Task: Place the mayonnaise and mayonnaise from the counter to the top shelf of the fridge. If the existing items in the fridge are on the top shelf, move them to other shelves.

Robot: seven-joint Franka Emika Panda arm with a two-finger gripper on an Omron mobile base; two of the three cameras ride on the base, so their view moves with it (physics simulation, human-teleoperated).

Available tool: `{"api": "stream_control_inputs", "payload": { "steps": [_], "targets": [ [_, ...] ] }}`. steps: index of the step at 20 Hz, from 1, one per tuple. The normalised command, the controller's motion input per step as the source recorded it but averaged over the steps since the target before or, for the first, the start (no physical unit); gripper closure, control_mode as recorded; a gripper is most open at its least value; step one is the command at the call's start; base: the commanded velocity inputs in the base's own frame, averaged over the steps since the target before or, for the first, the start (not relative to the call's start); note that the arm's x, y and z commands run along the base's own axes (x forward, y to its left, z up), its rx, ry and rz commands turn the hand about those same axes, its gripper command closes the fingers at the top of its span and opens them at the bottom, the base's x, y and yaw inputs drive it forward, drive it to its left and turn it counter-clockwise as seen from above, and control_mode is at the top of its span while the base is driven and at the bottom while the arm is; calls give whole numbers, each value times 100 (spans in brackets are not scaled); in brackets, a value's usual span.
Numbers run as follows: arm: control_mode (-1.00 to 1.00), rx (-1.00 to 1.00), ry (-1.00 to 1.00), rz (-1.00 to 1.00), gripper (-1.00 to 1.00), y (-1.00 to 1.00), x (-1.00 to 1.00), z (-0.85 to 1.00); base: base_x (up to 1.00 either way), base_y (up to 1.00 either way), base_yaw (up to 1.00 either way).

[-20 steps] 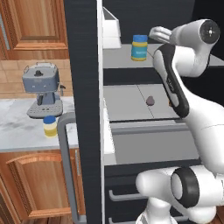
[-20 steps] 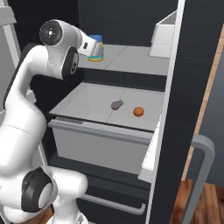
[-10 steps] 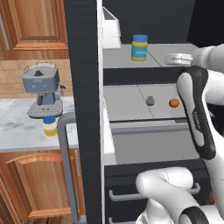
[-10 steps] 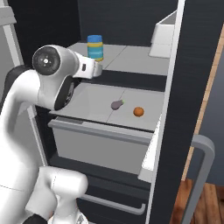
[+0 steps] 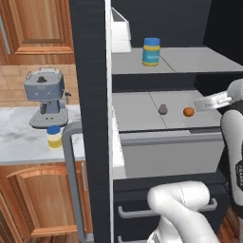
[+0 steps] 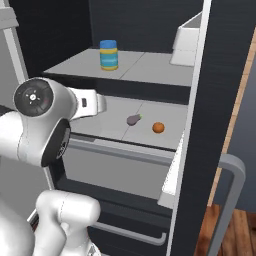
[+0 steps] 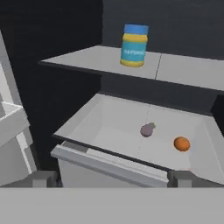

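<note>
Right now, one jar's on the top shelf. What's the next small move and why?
Probably swing the arm back toward the marbled counter. The blue-label jar with blue cap already stands on the top grey shelf, while the pale cream jar with blue lid waits beside the coffee machine. The lump and orange ball already lie lower.

Arm pulled back from top shelf (image 5: 199,59); blue-label mayonnaise (image 5: 151,51) left standing.
</note>
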Motion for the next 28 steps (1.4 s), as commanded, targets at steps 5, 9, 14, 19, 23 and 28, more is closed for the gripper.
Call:
{"api": "stream_control_inputs", "payload": {
  "steps": [5,9,14,19,23,28],
  "targets": [
    [100,-3,0,5,-100,0,-20,-9,-80,1,16],
    [100,0,0,0,-100,0,0,0,-100,34,14],
    [100,0,0,0,-100,0,0,0,-100,83,4],
    [100,0,0,0,-100,0,0,0,-51,100,0],
    [100,0,0,0,-100,0,0,0,21,100,-6],
    [100,0,0,0,-100,0,0,0,83,93,-25]
  ]
}}
